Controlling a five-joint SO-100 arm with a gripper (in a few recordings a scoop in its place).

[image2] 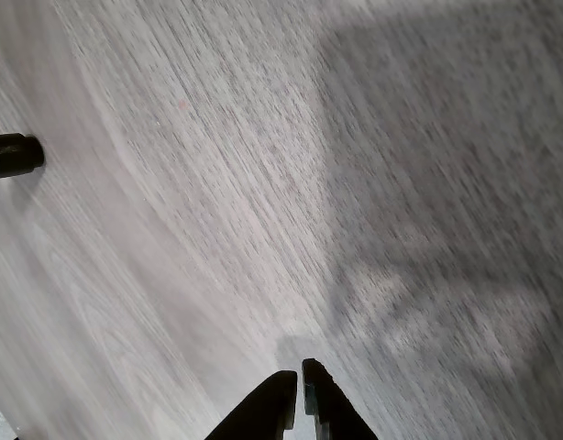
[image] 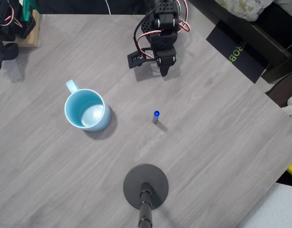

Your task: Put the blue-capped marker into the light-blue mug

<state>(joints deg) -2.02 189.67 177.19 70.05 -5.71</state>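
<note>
In the overhead view my black gripper point(image: 164, 71) hangs near the top centre of the frame, red and white wires looping off the arm above it, over the grey wood-grain surface point(image: 208, 152); in the wrist view my jaws point(image2: 298, 390) sit at the bottom centre, their 2 dark tips pressed nearly together with only a sliver between them, pinching nothing; the slim blue-capped marker with a black barrel point(image: 155, 116) stands upright on the surface just right of the overhead frame's centre, seen almost end-on as a bright blue dot, well below my jaws and apart from them; in the wrist view its dark end point(image2: 11, 156) pokes in at the left edge; the round glossy light-blue mug point(image: 87, 110) stands upright at centre left of the overhead frame, its loop handle pointing to the upper left, well apart from the marker; a round black stand base point(image: 146, 185) rests at the bottom centre.
</note>
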